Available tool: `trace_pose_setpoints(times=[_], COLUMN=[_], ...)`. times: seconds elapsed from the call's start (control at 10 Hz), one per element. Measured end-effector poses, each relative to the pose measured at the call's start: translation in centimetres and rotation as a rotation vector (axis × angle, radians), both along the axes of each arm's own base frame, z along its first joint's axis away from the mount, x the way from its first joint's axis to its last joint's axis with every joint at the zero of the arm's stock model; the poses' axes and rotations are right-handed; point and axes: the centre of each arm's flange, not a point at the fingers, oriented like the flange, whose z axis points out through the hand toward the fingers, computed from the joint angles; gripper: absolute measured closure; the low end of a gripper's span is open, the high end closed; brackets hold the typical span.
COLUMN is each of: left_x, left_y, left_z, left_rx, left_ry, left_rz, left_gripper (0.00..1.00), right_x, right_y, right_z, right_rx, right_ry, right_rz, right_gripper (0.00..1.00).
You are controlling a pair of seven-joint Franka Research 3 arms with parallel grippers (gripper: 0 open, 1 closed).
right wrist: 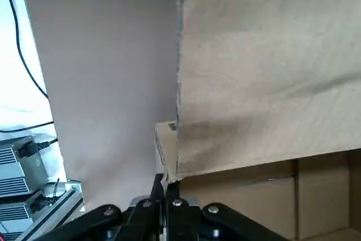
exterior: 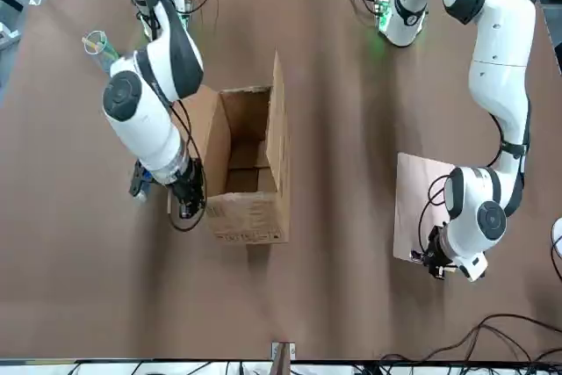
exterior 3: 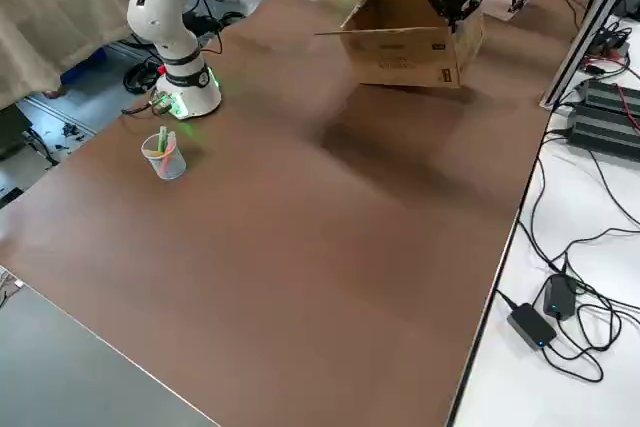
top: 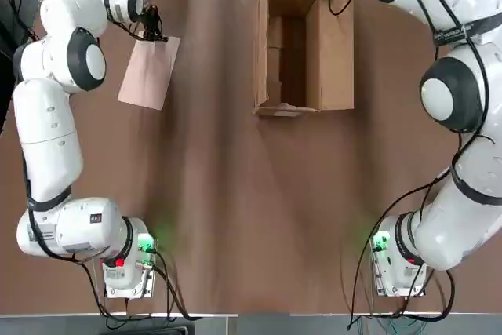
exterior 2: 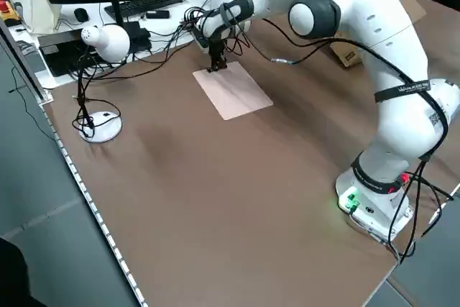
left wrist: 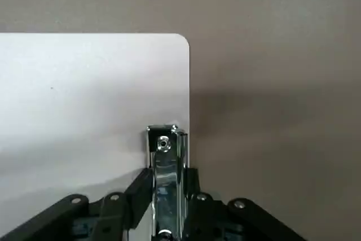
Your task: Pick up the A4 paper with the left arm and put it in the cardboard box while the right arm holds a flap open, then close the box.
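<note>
While the left gripper [left wrist: 167,190] clamps the metal clip [left wrist: 167,179], the A4 paper [top: 149,74] lies beside the box [top: 336,56]; likely light, stiff-backed, best held there. Right gripper [right wrist: 164,196], by the flap, pinched together.

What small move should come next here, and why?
Probably lift the clipboard-like sheet with the left gripper: its fingers are on both sides of the metal clip, and the right gripper, at the flap, is beside the open cardboard box.
</note>
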Motion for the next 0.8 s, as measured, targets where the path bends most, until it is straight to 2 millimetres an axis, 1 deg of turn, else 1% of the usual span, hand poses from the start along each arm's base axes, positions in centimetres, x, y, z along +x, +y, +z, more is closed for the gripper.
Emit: trace_pose_setpoints(times=[0.1,0.2,0.3,0.4,0.6,0.8], left_x=[0.1,0.3,0.6,0.8,0.8,0.3], left_y=[-0.1,-0.1,0.2,0.6,1.2,1.2], left_z=[0.2,0.7,2.0,3.9,8.5,13.1], left_rx=[-0.001,-0.001,0.001,0.005,0.017,0.025], left_ry=[-0.004,-0.014,-0.025,-0.026,-0.019,-0.003], left_rz=[-0.001,0.0,0.003,0.009,0.016,0.02], left_gripper=[0.7,0.7,0.7,0.7,0.7,0.7], right_x=[0.4,0.9,1.3,1.8,2.5,3.0], right_y=[-0.1,-0.2,-0.3,-0.2,0.0,0.2], right_z=[-0.7,-1.5,-2.4,-3.6,-6.1,-7.6], right_rx=[-0.001,-0.002,-0.007,-0.017,-0.036,-0.062], right_ry=[-0.007,-0.017,-0.026,-0.032,-0.039,-0.052], right_rz=[-0.004,-0.009,-0.012,-0.01,-0.003,0.01], right_gripper=[0.97,0.97,0.97,0.97,0.97,0.97])
